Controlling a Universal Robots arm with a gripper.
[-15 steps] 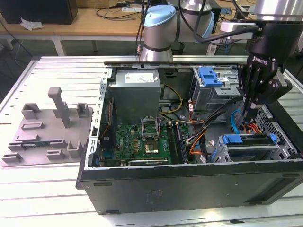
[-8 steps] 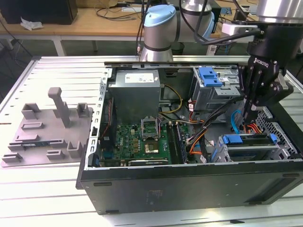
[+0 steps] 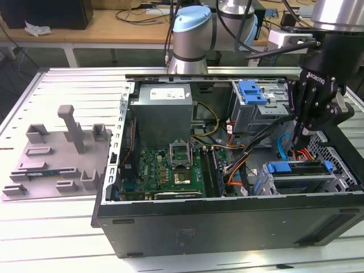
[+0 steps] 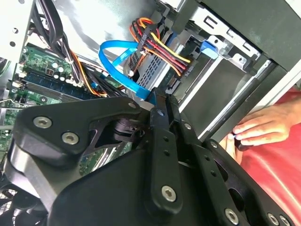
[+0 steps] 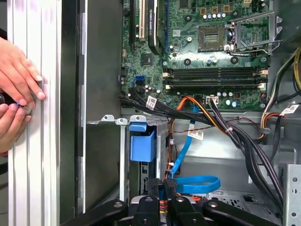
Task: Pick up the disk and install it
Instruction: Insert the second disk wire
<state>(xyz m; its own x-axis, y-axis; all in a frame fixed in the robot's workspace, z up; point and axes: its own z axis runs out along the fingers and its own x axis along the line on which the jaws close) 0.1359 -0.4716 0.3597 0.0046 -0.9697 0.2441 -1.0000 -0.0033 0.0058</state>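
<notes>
The disk (image 3: 287, 168), silver with a bright blue carrier frame, lies seated in the lower drive bay at the exterior view's right side of the open computer case. Its blue end (image 5: 142, 145) also shows in the first wrist view, inside the grey bay. My gripper (image 3: 297, 143) hangs just above and behind the disk, apart from it. Both wrist views show the two black fingers nearly closed, most likely on something thin, in the second wrist view at the gripper (image 4: 164, 101) and in the first at the gripper (image 5: 166, 184). A looped blue data cable (image 5: 197, 183) lies right beside the fingertips.
A grey drive cage with a blue latch (image 3: 253, 91) stands behind the gripper. Motherboard (image 3: 176, 165) and cable bundles (image 5: 235, 136) fill the case. A grey fixture plate with posts (image 3: 57, 153) lies on the table at the exterior view's left. A person's hands (image 5: 16, 89) rest at the case's edge.
</notes>
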